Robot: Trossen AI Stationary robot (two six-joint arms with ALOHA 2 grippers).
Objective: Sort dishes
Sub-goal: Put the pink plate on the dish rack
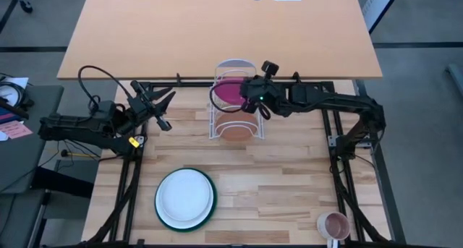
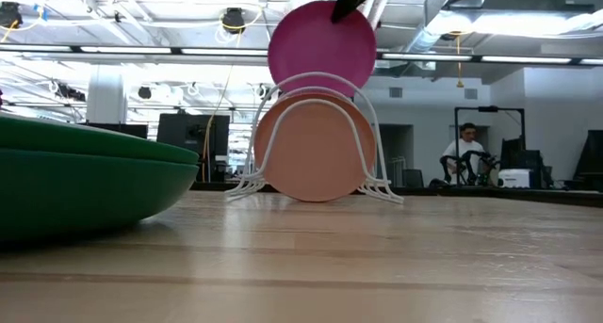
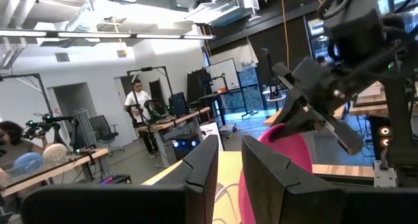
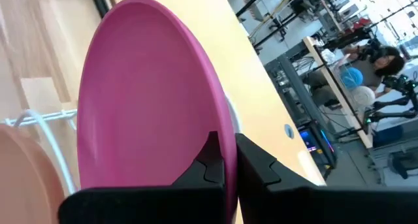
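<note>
My right gripper is above the white wire rack at the table's far side, shut on the magenta plate, which stands on edge. In the low view the magenta plate sits high, with its lower edge behind the rack's top arches. The terracotta plate stands on edge in the rack's front slot. The white plate lies inside the dark green plate near the table's near edge. My left gripper waits open, left of the rack. My right gripper pinches the magenta plate's rim between its two fingers, one on each face. In the low view it comes at the plate's upper right edge from above. The plate hangs upright; I cannot tell whether its lower edge rests on the rack.
A small pink mug stands at the table's near right corner. A larger tan table lies beyond the far edge. People sit at desks in the room behind. Bare wood lies between the rack and the stacked plates.
</note>
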